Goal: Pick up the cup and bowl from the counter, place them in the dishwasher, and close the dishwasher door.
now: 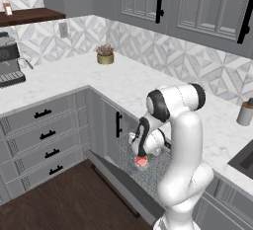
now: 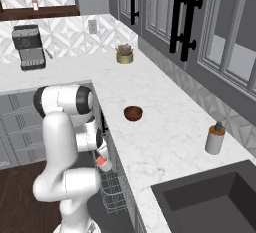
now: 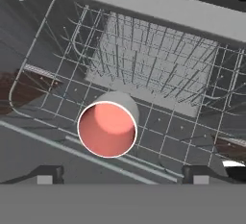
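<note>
Gripper spread wide, holding nothing, reaching down into open dishwasher. Cup just ahead of the fingertips, between them but apart from both, sitting upright on wire rack, red inside facing up. Bowl up on counter, well off to gripper's side. Door dropped open below gripper.

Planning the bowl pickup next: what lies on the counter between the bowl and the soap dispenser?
Nothing: in the right base view, bare marble counter runs from the bowl to the soap dispenser.
</note>
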{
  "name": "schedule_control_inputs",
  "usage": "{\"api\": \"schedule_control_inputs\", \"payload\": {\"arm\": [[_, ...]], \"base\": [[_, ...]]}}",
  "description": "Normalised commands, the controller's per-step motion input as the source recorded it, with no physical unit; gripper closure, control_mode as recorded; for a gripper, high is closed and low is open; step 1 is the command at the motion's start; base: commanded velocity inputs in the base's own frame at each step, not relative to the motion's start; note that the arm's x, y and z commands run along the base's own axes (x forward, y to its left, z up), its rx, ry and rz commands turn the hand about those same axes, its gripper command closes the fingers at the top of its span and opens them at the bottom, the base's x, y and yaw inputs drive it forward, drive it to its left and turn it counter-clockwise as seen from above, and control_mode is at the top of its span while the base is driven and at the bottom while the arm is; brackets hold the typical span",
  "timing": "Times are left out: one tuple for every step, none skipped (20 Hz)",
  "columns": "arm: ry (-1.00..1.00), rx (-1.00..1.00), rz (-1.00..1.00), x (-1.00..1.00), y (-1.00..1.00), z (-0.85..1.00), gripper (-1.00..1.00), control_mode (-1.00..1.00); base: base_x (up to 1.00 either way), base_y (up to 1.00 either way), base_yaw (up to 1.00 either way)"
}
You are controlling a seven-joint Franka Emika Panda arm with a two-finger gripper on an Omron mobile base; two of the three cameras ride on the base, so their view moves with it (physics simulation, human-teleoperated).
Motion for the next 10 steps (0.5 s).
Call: {"api": "schedule_control_inputs", "payload": {"arm": [[-0.06, -0.08, 0.04, -0.39, 0.5, 1.0, -1.0, -1.0], [-0.06, -0.1, 0.04, -0.36, 0.56, 1.0, -1.0, -1.0], [-0.05, -0.11, 0.05, -0.3, 0.59, 1.0, -1.0, -1.0], [-0.07, -0.13, 0.05, -0.3, 0.62, 1.0, -1.0, -1.0], [-0.07, -0.13, 0.05, -0.27, 0.63, 1.0, -1.0, -1.0], [-0.05, -0.14, 0.05, -0.24, 0.65, 1.0, -1.0, -1.0], [-0.05, -0.14, 0.04, -0.26, 0.61, 1.0, -1.0, -1.0], [-0.02, -0.13, 0.05, -0.16, 0.51, 1.0, -1.0, -1.0], [-0.02, -0.1, 0.02, -0.11, 0.34, 1.0, -1.0, -1.0], [-0.04, -0.07, 0.0, -0.04, 0.21, 1.0, -1.0, -1.0]], "base": [[0.0, 0.0, 0.0], [0.0, 0.0, 0.0], [0.0, 0.0, 0.0], [0.0, 0.0, 0.0], [0.0, 0.0, 0.0], [0.0, 0.0, 0.0], [0.0, 0.0, 0.0], [0.0, 0.0, 0.0], [0.0, 0.0, 0.0], [0.0, 0.0, 0.0]]}}
